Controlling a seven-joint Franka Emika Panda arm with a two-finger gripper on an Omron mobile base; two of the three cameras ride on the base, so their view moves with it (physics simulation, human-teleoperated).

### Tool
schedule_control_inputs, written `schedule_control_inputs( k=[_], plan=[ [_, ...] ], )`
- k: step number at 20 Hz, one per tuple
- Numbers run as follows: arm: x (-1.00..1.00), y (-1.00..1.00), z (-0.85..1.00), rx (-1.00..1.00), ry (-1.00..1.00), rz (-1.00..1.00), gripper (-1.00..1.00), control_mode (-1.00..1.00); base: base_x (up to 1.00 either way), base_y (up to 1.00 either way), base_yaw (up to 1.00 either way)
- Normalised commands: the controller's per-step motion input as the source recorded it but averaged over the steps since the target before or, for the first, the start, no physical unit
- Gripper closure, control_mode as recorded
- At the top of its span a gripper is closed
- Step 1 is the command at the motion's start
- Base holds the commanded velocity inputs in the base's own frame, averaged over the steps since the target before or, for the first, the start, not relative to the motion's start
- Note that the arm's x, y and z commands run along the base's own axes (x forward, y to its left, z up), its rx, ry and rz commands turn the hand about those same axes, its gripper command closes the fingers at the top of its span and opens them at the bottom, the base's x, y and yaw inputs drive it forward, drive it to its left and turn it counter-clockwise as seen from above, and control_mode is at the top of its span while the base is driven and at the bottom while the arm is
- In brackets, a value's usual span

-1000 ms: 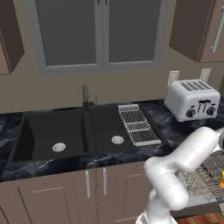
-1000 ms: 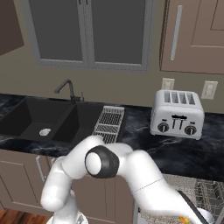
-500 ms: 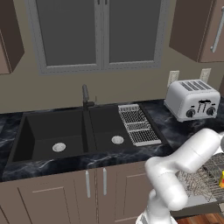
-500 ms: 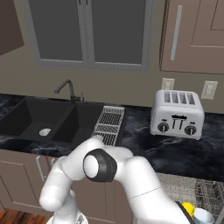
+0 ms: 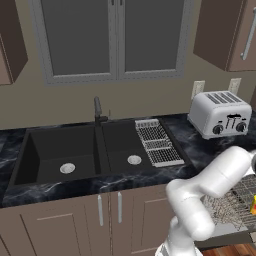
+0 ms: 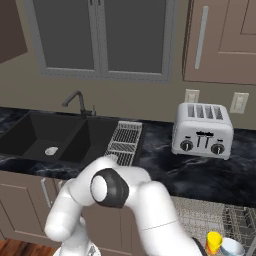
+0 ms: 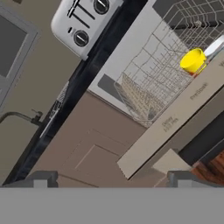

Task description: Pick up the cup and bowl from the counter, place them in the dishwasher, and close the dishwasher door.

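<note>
Swinging slightly lower and rightward since the earlier frame, the arm carries its wide, empty claw (image 7: pixel 109 177) in front of the open dishwasher (image 7: pixel 153 78), where the cup (image 6: pixel 213 242) and bowl (image 6: pixel 233 247) sit, so the dishwasher door (image 7: pixel 175 118) likely remains to close.

a grey-framed window (image 5: pixel 117 37) fills the beige wall (image 5: pixel 75 102). brown wall cabinets (image 6: pixel 220 40) hang to its right, above two wall outlets (image 6: pixel 191 96). below the window, taupe base cabinets (image 5: pixel 107 215); below them, reddish wood floor (image 6: pixel 20 247).

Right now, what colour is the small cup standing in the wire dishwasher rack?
Bright yellow cup; the hand view shows it best.
</note>
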Motion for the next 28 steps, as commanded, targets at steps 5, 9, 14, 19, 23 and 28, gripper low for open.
schedule_control_inputs(
  k=[5, 9, 14, 19, 23, 28],
  plan=[
    [0.00, 0.30, -0.08, 0.00, -0.02, 0.00, -1.00, -1.00, 0.00, 0.00, 0.00],
    [0.00, 0.08, -0.17, 0.00, -0.01, 0.00, -1.00, -1.00, 0.00, 0.00, 0.00],
    [0.00, 0.00, -0.26, 0.00, -0.01, 0.00, -1.00, -1.00, 0.00, 0.00, 0.00],
    [0.00, 0.00, -0.24, 0.00, -0.04, 0.00, -1.00, -1.00, 0.00, 0.00, 0.00],
    [0.00, -0.02, -0.29, 0.00, -0.09, -0.03, -1.00, -1.00, 0.00, 0.00, 0.00],
    [0.00, -0.09, -0.25, 0.01, -0.16, -0.10, -1.00, -1.00, 0.00, 0.00, 0.00]
  ],
)
